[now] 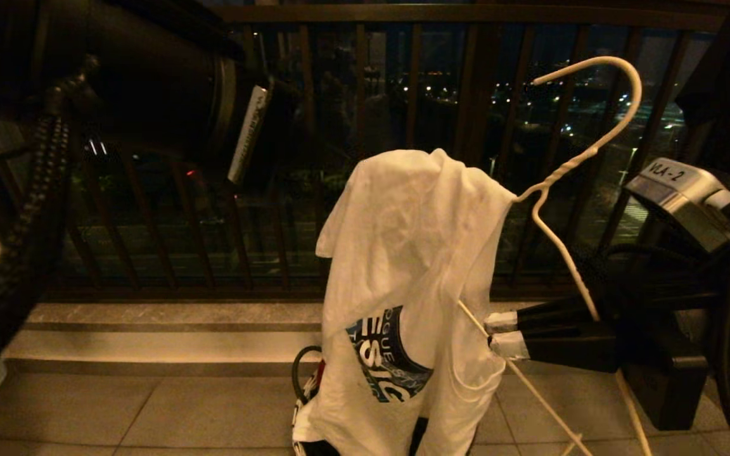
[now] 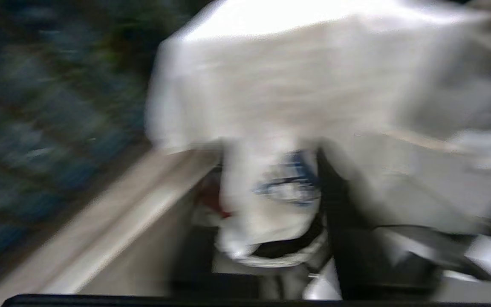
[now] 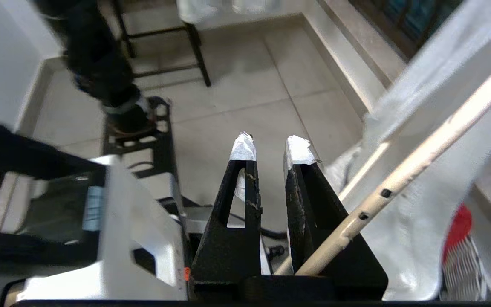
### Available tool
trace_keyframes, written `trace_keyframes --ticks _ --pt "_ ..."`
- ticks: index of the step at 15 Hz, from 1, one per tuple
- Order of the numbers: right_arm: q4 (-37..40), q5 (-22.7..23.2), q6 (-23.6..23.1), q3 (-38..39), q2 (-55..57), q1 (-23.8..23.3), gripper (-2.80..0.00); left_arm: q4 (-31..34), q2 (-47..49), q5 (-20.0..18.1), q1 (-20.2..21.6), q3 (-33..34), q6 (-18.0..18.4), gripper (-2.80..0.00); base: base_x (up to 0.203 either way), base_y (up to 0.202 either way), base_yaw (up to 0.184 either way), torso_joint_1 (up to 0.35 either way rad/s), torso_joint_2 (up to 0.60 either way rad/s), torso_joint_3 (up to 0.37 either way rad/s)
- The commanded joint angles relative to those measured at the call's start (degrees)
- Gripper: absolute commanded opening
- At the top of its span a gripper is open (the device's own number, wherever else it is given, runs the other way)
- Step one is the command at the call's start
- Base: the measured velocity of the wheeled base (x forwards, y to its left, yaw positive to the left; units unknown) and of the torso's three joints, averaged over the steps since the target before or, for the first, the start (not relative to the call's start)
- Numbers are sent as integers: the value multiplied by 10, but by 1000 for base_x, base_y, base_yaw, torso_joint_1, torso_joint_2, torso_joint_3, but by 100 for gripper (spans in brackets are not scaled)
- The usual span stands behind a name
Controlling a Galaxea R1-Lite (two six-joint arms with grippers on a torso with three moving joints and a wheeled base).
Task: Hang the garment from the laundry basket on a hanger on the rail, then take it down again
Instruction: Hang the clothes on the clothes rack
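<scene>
Night on a balcony: a dark railing (image 1: 365, 158) of upright bars fills the background, city lights beyond it, a stone step and pale floor tiles (image 1: 149, 411) below. My left arm (image 1: 118, 76) looms large and dark at upper left; its tool stands partly open, though I cannot tell whether it is moving, the wrist view being smeared. My right tool (image 1: 498, 334) reaches in from the right, its taped fingers (image 3: 298, 150) nearly together, clamped on the hanger (image 1: 583, 158) low on one arm. The hanger tilts, hook up and free in the air. The T-shirt (image 1: 403, 266) drapes bunched over its other arm, white and creased, blue print facing me, its hem hanging over the basket (image 1: 305, 392) on the floor.
</scene>
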Motion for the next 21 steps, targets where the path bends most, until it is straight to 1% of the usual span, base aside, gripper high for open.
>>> trace_keyframes --ticks 1,2,3,4,5,6,9,10,11,13,15,16,17,18,20,21 --pt "0 27 -5 -2 -12 6 -280 8 -1 1 48 -11 25 -280 0 0 0 0 0 0" --pt "-1 35 -8 -7 -5 8 -280 20 2 1 77 -24 55 -280 0 0 0 0 0 0" --pt "0 44 -12 -7 -3 8 -280 31 2 0 97 -30 94 -280 0 0 0 0 0 0" --pt "0 55 -18 -6 5 8 -280 37 -4 -2 101 -32 106 -280 0 0 0 0 0 0" --pt "0 67 -27 -6 18 8 -280 38 -10 -14 101 -32 116 -280 0 0 0 0 0 0" --pt "4 77 -55 -6 31 9 -280 42 -15 -37 101 -31 127 -280 0 0 0 0 0 0" --pt "17 92 -98 -9 55 32 -280 93 -21 -103 101 -31 144 -280 0 0 0 0 0 0" --pt "29 93 -121 -7 65 40 -280 102 -19 -120 101 -30 149 -280 0 0 0 0 0 0" --pt "45 93 -134 -5 67 51 -280 103 -18 -129 101 -25 150 -280 0 0 0 0 0 0" --pt "50 92 -137 -3 68 67 -280 103 -13 -137 100 -15 154 -280 0 0 0 0 0 0" --pt "50 90 -139 -5 66 65 -280 100 0 -138 100 -20 174 -280 0 0 0 0 0 0" --pt "50 91 -139 -7 62 57 -280 98 9 -138 99 -26 188 0 0 0 0 0 0 0" --pt "50 91 -139 -7 60 50 -280 96 19 -141 98 -27 203 0 0 0 0 0 0 0" --pt "51 91 -140 -5 60 50 -280 94 26 -160 100 -29 220 0 0 0 0 0 0 0" --pt "51 91 -140 -6 63 51 -280 93 37 -221 114 -29 273 0 0 0 0 0 0 0" --pt "51 90 -140 -6 66 50 -280 91 46 -240 117 -29 282 0 0 0 0 0 0 0"
